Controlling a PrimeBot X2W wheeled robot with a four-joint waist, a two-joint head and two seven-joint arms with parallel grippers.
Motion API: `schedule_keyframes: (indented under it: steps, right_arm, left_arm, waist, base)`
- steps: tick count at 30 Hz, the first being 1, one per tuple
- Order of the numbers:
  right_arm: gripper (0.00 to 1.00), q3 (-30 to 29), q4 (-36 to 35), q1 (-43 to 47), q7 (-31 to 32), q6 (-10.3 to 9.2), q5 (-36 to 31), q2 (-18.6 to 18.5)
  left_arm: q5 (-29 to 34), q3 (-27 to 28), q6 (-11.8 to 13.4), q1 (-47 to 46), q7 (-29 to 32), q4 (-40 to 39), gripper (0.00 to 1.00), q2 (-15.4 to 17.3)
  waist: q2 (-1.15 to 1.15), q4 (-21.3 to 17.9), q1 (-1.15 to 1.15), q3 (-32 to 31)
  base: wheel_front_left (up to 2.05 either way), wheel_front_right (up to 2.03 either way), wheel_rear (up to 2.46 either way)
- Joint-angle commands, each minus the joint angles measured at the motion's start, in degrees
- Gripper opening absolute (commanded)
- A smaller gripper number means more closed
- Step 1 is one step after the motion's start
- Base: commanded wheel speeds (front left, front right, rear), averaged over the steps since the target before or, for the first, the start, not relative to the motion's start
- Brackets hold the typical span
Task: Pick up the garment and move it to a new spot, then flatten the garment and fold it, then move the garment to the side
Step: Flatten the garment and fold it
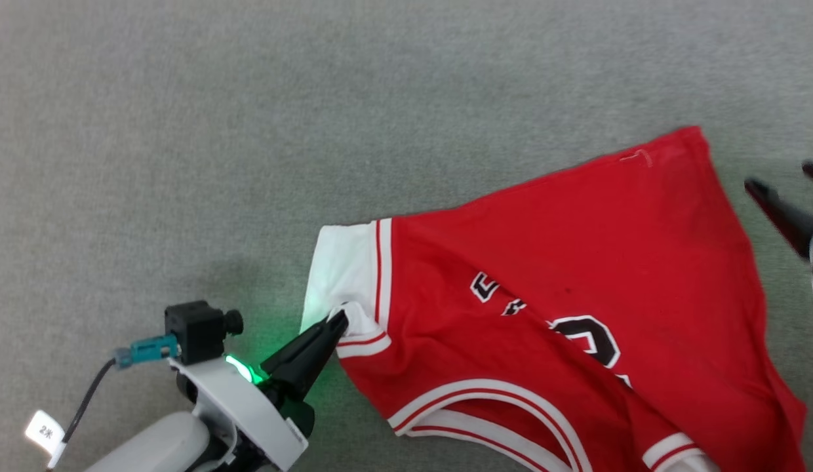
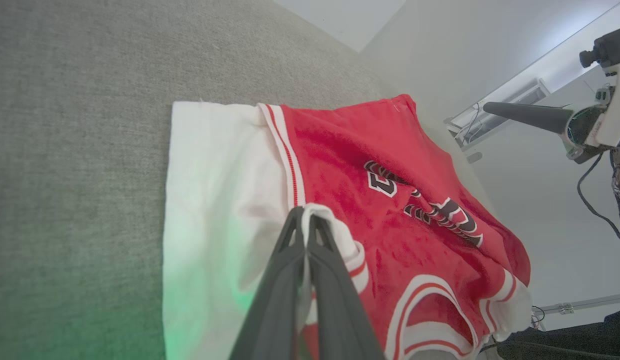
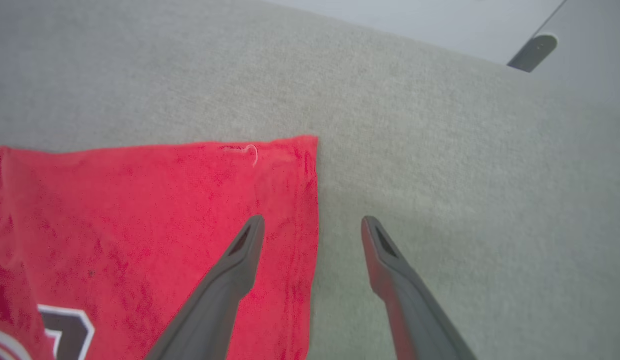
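The garment (image 1: 577, 262), a red jersey with white sleeves and black lettering, lies spread and creased on the grey surface. My left gripper (image 1: 337, 322) is shut on a bunched fold of its white sleeve beside the striped trim. The left wrist view shows that pinch up close, with my left gripper (image 2: 306, 216) clamping white cloth over the garment (image 2: 390, 190). My right gripper (image 1: 780, 178) stands open just off the garment's far right corner. In the right wrist view my right gripper (image 3: 312, 221) straddles the hem edge of the garment (image 3: 140, 210) and holds nothing.
Grey carpet-like surface (image 1: 249, 131) stretches to the left and far side of the garment. Its far edge (image 3: 400, 37) gives way to pale floor, where a dark foot (image 3: 534, 49) stands. A cable with a white tag (image 1: 44, 429) hangs by my left arm.
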Motion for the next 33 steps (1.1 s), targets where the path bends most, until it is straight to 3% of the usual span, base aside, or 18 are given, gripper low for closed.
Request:
schedule_keyframes:
  steps: [1, 8, 17, 18, 19, 20, 25, 33]
  right_arm:
    - [1.00, 0.42, 0.84, -1.17, 0.10, -0.04, -0.36, 0.02]
    - [1.00, 8.21, 16.78, -13.65, 0.19, -0.04, -1.98, -0.17]
    - [1.00, 15.33, 25.52, -16.36, 1.35, -0.05, -0.92, -3.38]
    - [0.96, 15.72, 26.20, -16.43, 1.32, -0.05, -0.65, -3.24]
    - [0.42, 16.30, 26.65, -16.49, 1.06, -0.05, -0.44, -3.24]
    - [0.00, 16.58, 26.89, -16.57, 0.34, -0.05, -0.02, -3.17]
    - [0.00, 14.61, 27.97, -19.35, -7.87, -0.05, 0.20, -1.76]
    - [0.00, 5.75, 35.23, -25.27, -21.83, -0.05, -1.61, 1.92]
  left_arm:
    - [0.25, 0.01, -0.39, -0.68, 0.06, 0.08, 0.00, -0.23]
    - [0.63, -0.58, -0.81, -3.20, 0.00, 1.32, 0.00, -1.53]
    - [0.18, -1.70, -0.91, -5.80, -0.40, 1.76, 0.00, -3.02]
    - [0.12, -1.83, -0.91, -5.92, -0.38, 1.82, 0.00, -3.04]
    - [0.01, -1.93, -0.92, -6.04, -0.46, 1.94, 0.00, -3.08]
    - [-0.14, -1.97, -0.92, -6.09, -0.50, 2.17, 0.00, -3.06]
    - [0.00, -1.92, -0.88, -7.22, -0.74, 3.76, 0.00, -1.81]
    - [-1.47, 2.31, -0.87, -15.33, -0.98, 5.90, 0.00, 0.82]
  waist:
    - [0.00, 1.86, 0.00, 2.06]
    - [0.00, 4.56, 0.00, 4.81]
    - [0.00, 6.07, 0.00, 6.00]
    - [0.00, 5.99, 0.00, 5.99]
    - [0.00, 5.90, 0.00, 5.95]
    - [0.00, 5.80, 0.00, 5.84]
    - [0.00, 5.43, 0.00, 4.15]
    - [0.00, 4.19, 0.00, -0.13]
  base:
    - [0.00, 0.00, 0.00]
    - [0.00, 0.00, 0.00]
    - [0.00, 0.00, 0.00]
    - [0.00, 0.00, 0.00]
    - [0.00, 0.00, 0.00]
    - [0.00, 0.00, 0.00]
    - [0.00, 0.00, 0.00]
    - [0.00, 0.00, 0.00]
